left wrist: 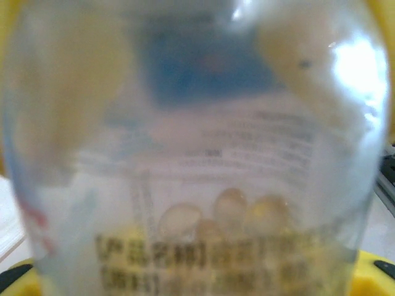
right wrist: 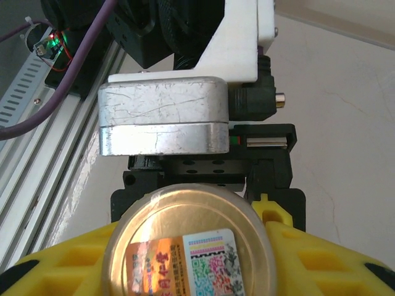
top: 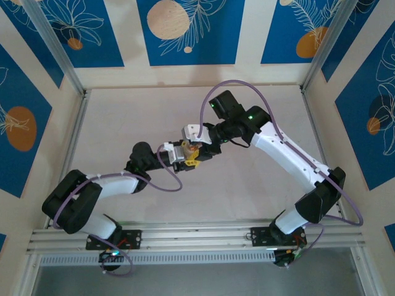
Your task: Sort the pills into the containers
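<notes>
Bottle (left wrist: 197,154) of pills (left wrist: 228,213) clamped by gold lid (right wrist: 188,216) in right tool (right wrist: 191,271); left tool (top: 189,159) grip unclear.

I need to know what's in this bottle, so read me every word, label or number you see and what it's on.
Clear bottle, printed label: small print and bold dark characters, too blurred to read.
Gold lid, sticker: characters and colour bars, too small to read.
Nothing can be quoted.
</notes>
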You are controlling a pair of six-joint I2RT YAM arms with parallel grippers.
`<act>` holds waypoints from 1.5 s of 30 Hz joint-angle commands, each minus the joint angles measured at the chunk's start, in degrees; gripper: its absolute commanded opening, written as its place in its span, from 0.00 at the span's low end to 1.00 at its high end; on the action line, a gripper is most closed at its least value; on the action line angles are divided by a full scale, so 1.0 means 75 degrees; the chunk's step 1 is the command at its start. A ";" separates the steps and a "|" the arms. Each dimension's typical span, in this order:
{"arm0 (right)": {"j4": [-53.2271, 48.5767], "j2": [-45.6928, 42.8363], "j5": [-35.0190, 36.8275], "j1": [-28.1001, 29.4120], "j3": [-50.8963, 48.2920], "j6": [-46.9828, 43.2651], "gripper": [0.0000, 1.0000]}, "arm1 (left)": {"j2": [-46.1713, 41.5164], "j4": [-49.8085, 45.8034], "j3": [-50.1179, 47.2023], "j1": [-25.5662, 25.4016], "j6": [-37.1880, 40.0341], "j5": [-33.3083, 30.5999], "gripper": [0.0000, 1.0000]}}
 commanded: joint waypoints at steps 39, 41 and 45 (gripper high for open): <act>0.4604 0.4616 0.4096 -0.3343 0.1162 0.6447 0.19 | -0.1404 -0.4137 0.0459 0.0180 -0.2403 -0.7617 1.00; 0.4650 0.4823 0.4027 -0.3340 0.1332 0.6576 0.19 | -0.1339 -0.4130 0.0472 0.0196 -0.2505 -0.7685 1.00; 0.4699 0.5211 0.4142 -0.3305 0.1624 0.6734 0.21 | -0.1167 -0.4265 0.0544 0.0249 -0.2761 -0.7779 1.00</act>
